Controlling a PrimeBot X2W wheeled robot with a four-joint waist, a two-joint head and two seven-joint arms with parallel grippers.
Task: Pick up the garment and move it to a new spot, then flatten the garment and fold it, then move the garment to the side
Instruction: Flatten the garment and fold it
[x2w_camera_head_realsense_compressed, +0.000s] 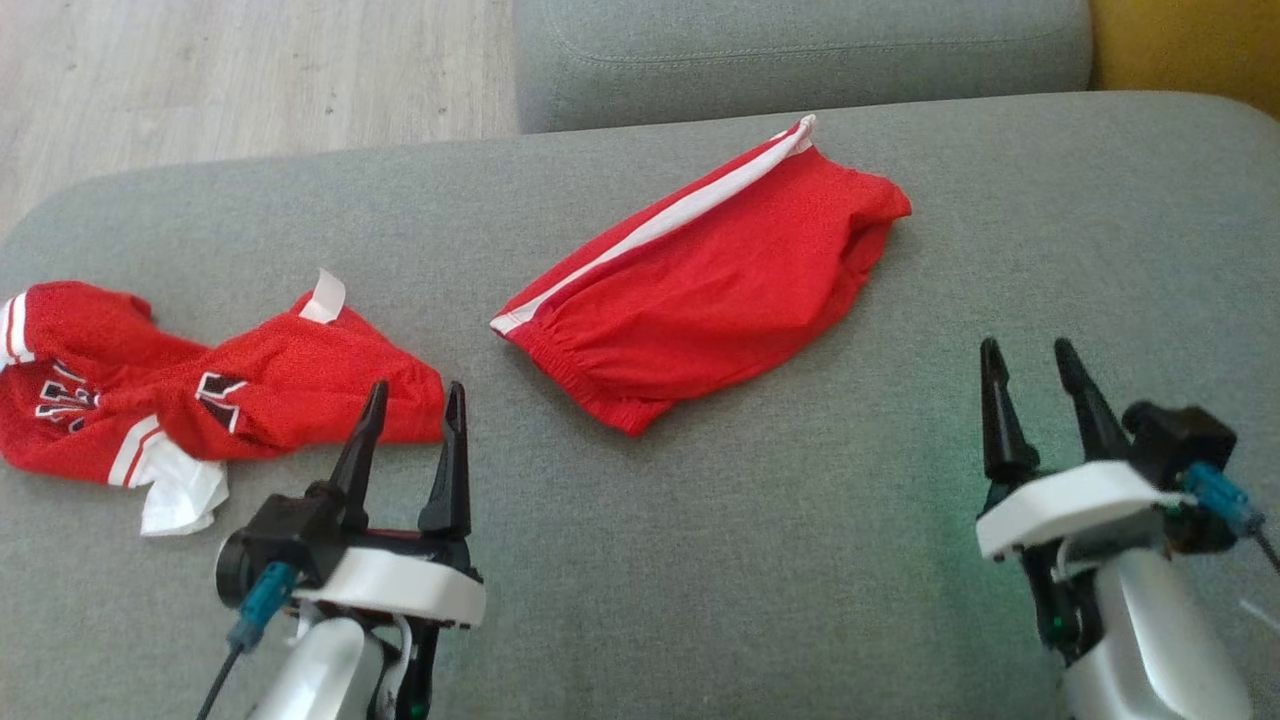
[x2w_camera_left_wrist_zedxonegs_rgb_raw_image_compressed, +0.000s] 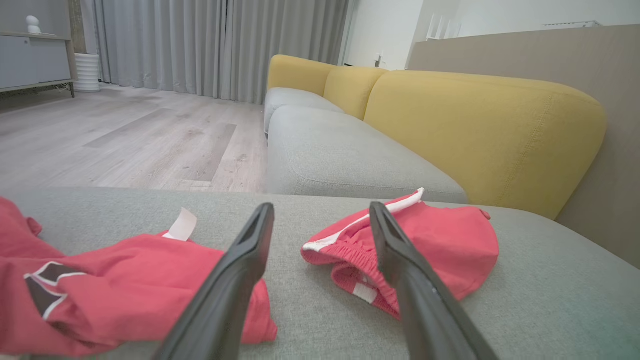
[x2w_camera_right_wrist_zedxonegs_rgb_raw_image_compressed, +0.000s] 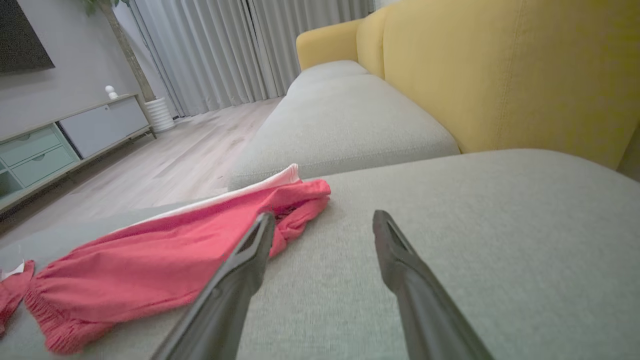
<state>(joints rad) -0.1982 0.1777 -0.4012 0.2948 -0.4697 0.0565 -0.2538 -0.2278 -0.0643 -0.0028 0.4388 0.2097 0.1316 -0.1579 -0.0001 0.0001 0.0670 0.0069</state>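
The head view looks steeply down from above on the grey sofa seat (x2w_camera_head_realsense_compressed: 800, 560), with the left hand (x2w_camera_head_realsense_compressed: 416, 387) at 7 o'clock and the right hand (x2w_camera_head_realsense_compressed: 1026, 346) at 5 o'clock. Each wrist view sits low and close over that seat, looking almost level along its own fingers toward the yellow backrest (x2w_camera_left_wrist_zedxonegs_rgb_raw_image_compressed: 475, 130) at 2 o'clock and the curtains (x2w_camera_left_wrist_zedxonegs_rgb_raw_image_compressed: 200, 45) at 11. All three share the red shorts (x2w_camera_head_realsense_compressed: 700, 290); the head and left wrist views also share the red jersey (x2w_camera_head_realsense_compressed: 250, 400).

Folded red shorts (x2w_camera_head_realsense_compressed: 700, 290); crumpled red jersey (x2w_camera_head_realsense_compressed: 300, 375)
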